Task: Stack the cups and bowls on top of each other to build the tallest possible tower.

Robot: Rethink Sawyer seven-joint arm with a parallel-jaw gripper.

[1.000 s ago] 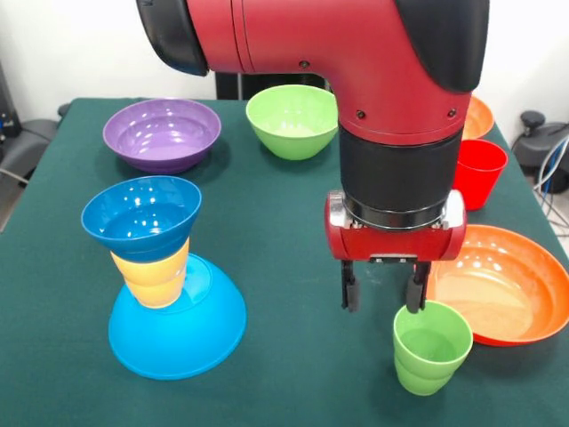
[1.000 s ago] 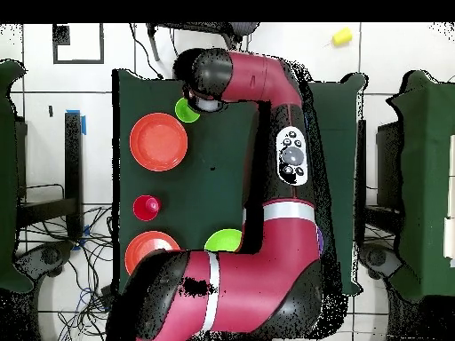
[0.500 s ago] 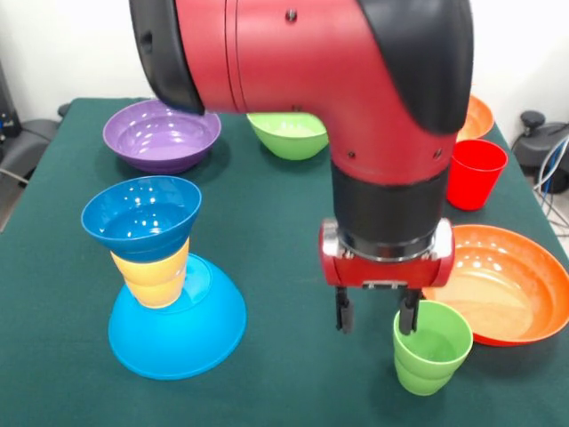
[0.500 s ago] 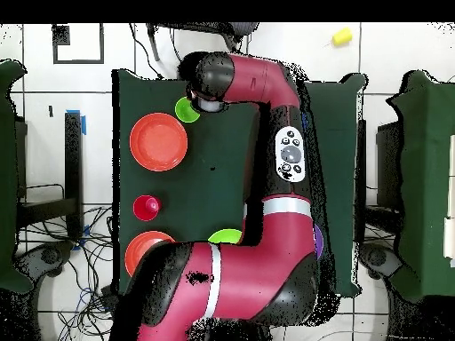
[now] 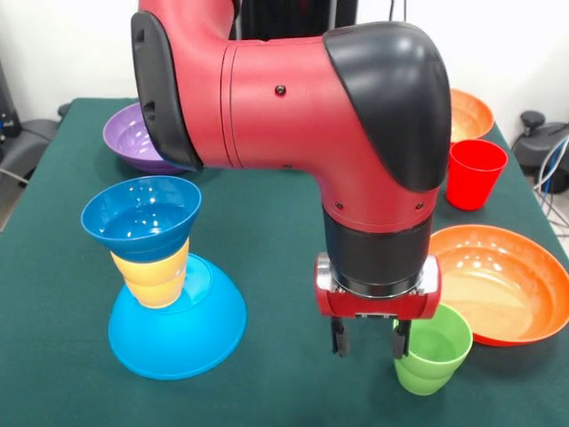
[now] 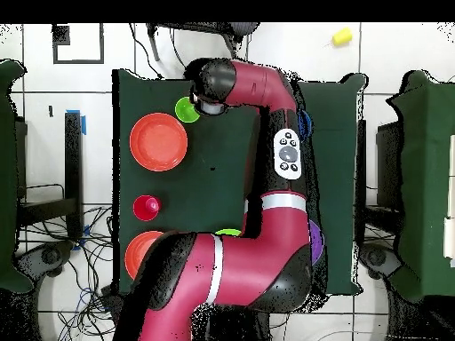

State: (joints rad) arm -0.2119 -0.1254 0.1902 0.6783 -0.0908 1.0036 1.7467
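Observation:
The tower stands at the front view's left: an upturned large light-blue bowl (image 5: 178, 331), a yellow cup (image 5: 153, 272) on it, and the small dark blue bowl (image 5: 142, 216) upright on top. My gripper (image 5: 371, 345) is open and low over the table. In the front view its right finger stands at the left rim of the green cup (image 5: 434, 349); its left finger is in free space. The green cup also shows in the overhead view (image 6: 187, 110), next to the arm's wrist. I cannot tell whether the finger is inside or outside the cup's wall.
A red cup (image 5: 476, 173) stands at the right, a wide orange bowl (image 5: 507, 283) just right of the green cup, a second orange bowl (image 5: 468, 111) behind. The purple bowl (image 5: 124, 135) is at the back left. The arm hides most of the green bowl (image 6: 228, 233).
The gripper has come down, ending level with the green cup's rim. The arm now covers the green bowl in the front view.

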